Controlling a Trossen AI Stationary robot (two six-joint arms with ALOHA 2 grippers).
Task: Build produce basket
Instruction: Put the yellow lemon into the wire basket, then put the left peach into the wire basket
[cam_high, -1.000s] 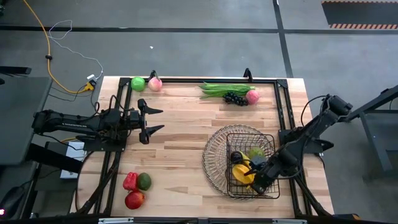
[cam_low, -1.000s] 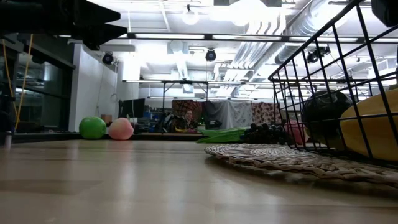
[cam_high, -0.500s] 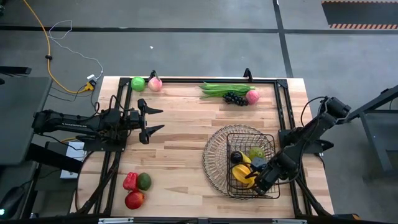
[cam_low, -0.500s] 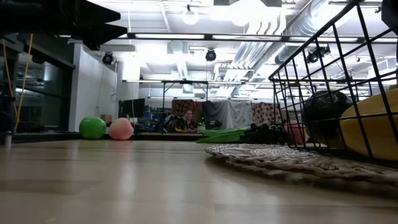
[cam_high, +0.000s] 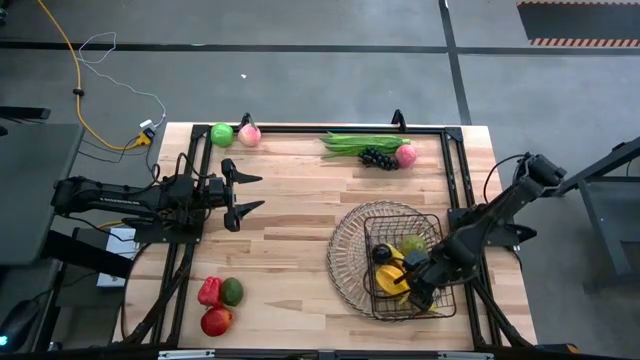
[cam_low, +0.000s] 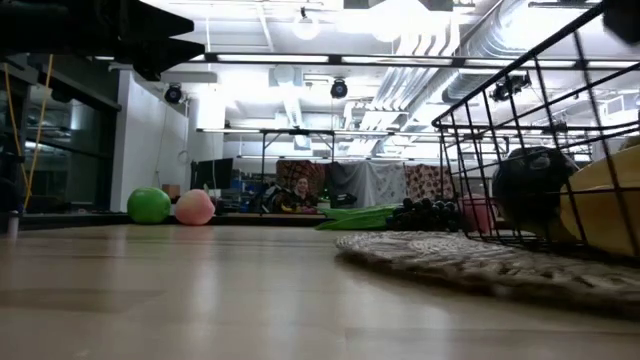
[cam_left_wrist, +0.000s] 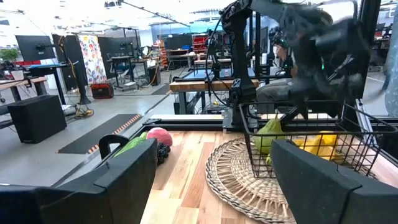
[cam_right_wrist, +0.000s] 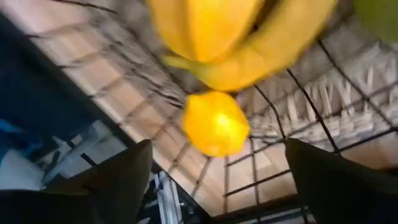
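Note:
The dark wire basket stands at the table's near right. It holds yellow bananas, a dark fruit and a green fruit. My right gripper reaches down into its mesh centre. In the right wrist view this gripper is open, and a lemon lies free beyond its fingers, under the bananas. My left gripper waits open at mid-left, clear of everything.
At the far edge lie a green apple, a pink peach, green beans, grapes and another peach. Near left: red pepper, avocado, red apple. Bare wood spans the middle.
The basket has shifted and turned a little on the table, and its mesh centre now sits slightly askew. My right gripper has stayed inside it, moving only slightly.

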